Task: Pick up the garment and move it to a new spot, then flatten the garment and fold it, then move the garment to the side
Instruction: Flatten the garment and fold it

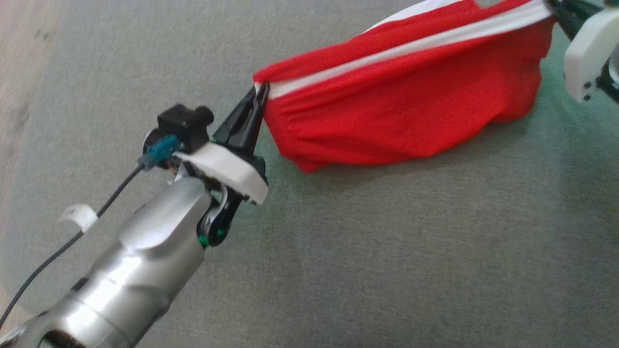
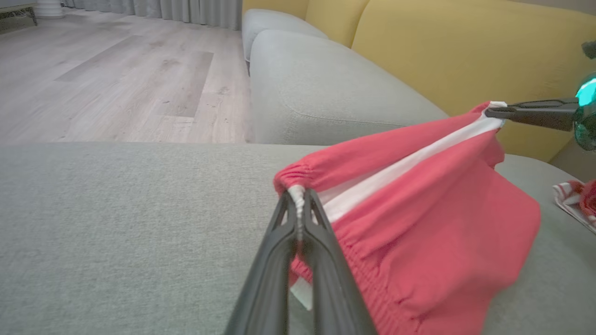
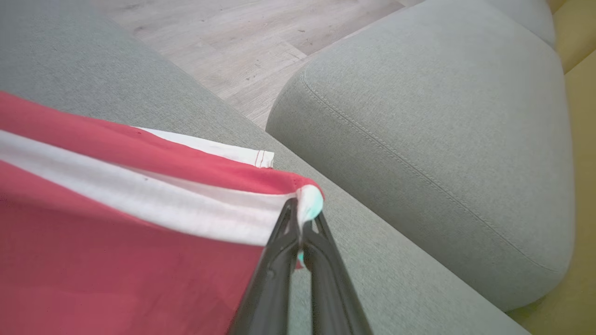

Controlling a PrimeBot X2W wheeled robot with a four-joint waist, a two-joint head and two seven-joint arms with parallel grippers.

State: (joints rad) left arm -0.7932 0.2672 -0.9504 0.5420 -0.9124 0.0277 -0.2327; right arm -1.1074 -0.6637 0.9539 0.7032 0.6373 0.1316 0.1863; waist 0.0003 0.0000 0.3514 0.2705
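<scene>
The red garment (image 1: 411,106), marked by a white stripe along its upper edge, is held stretched between the two grippers above a grey seat cushion (image 1: 387,241). One gathered end is pinched by the left gripper (image 1: 260,94), whose jaws are closed tight on the fabric, as is seen plainly in the left wrist view (image 2: 298,197). The opposite end is clamped in the narrow jaws of the right gripper (image 1: 556,10), at the white stripe's tip. The lower folds sag toward the cushion; whether they touch it cannot be told. A yellow backrest (image 2: 465,46) and a wooden floor (image 2: 116,70) are seen beyond.
</scene>
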